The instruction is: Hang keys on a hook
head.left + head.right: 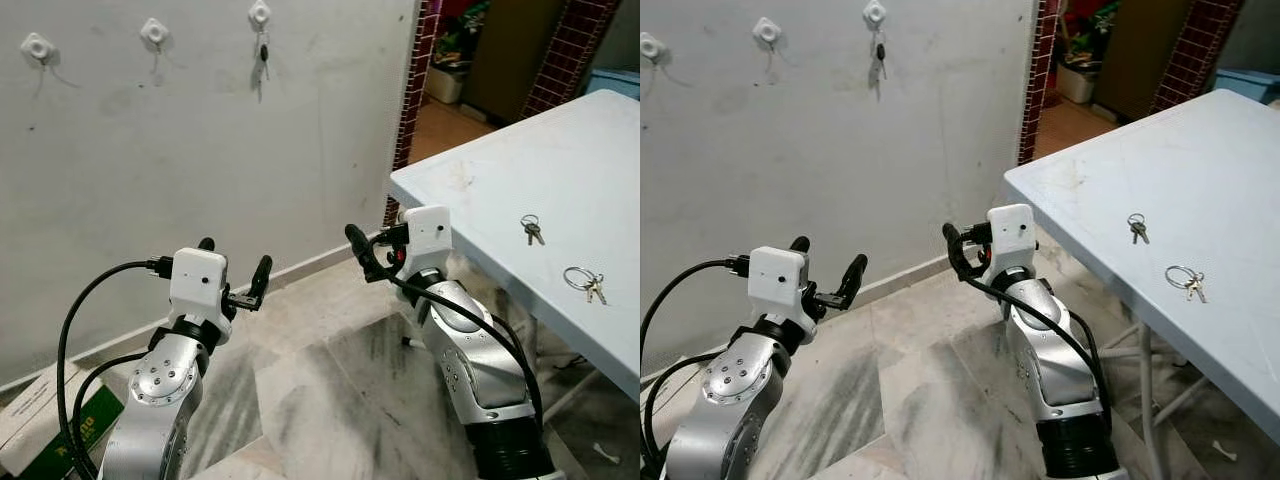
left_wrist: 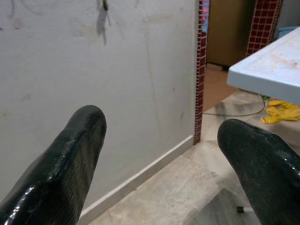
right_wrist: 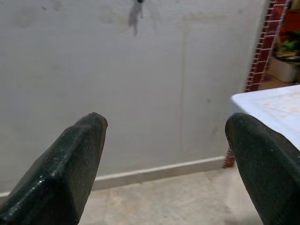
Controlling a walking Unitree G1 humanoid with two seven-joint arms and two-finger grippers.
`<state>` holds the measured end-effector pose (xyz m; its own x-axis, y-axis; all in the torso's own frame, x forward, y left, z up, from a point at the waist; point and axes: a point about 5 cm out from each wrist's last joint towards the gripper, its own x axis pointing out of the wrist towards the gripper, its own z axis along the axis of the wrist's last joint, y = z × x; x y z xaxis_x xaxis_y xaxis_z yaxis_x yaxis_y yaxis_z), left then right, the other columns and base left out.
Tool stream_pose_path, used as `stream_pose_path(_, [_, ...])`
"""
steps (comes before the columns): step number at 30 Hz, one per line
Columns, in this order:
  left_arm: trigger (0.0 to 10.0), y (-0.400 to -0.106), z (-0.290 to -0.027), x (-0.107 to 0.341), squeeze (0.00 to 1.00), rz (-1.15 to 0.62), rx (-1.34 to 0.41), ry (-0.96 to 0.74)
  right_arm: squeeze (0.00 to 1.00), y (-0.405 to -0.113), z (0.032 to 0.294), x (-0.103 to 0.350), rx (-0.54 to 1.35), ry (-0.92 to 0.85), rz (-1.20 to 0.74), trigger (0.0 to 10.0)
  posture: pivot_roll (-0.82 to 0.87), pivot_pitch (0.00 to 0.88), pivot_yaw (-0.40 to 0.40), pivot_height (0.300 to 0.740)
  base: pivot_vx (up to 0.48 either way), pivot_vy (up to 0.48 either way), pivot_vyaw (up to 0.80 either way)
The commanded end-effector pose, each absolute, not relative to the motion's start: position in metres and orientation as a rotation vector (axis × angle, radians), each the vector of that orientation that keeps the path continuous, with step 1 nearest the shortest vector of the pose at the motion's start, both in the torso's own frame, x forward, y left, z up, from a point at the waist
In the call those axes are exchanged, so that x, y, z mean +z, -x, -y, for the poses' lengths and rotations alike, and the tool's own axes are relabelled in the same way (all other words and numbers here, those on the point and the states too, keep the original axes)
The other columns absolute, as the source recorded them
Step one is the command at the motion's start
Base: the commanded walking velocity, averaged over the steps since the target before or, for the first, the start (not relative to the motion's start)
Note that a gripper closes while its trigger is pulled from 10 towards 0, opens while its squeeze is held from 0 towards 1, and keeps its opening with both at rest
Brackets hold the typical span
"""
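Three white hooks sit in a row high on the grey wall: a left hook (image 1: 36,46), a middle hook (image 1: 154,31) and a right hook (image 1: 259,14). A dark set of hung keys (image 1: 263,55) dangles from the right hook, against the wall.

On the pale table (image 1: 500,180) at the robot's right lie two more sets: the nearer keys (image 1: 585,282) on a large ring towards the table's near edge, and the farther keys (image 1: 531,229) on a smaller ring a little beyond them. The two sets lie near each other but apart.

The left pincer (image 1: 232,270) is raised in front of the wall, low and well below the hooks, its two black fingers (image 2: 70,159) spread wide with nothing between them. The right pincer (image 1: 368,253) is held up just beside the table's near corner, pointing towards the wall and away from the table top; its fingers (image 3: 70,173) are likewise spread wide and grip nothing. Both sets on the table lie well to the right of the right pincer, untouched, and the hung keys are high above and beyond both pincers
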<state>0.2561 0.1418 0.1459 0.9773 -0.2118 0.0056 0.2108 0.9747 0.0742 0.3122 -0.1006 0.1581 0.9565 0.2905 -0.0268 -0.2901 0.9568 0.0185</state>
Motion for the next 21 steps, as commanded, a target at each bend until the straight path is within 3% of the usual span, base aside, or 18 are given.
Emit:
stream_pose_path(1, [10.0, -0.257, -0.147, 0.144, 0.00, 0.015, -0.195, -0.071, 0.00, -0.311, 0.095, 0.169, 0.315, -0.019, 0.047, 10.0, 0.02, 0.000, 0.031, 0.740, 0.000, 0.000, 0.00])
stream_pose_path(9, [10.0, -0.260, -0.154, 0.142, 0.00, 0.036, -0.144, -0.081, 0.00, -0.307, 0.108, 0.175, 0.260, 0.164, 0.175, 10.0, 0.02, 0.000, 0.029, 0.740, 0.000, 0.000, 0.00])
stream_pose_path(21, [10.0, -0.267, -0.161, 0.145, 0.00, 0.064, -0.081, -0.109, 0.00, -0.309, 0.111, 0.162, 0.237, 0.101, 0.120, 10.0, 0.02, 0.000, 0.031, 0.740, 0.000, 0.000, 0.00])
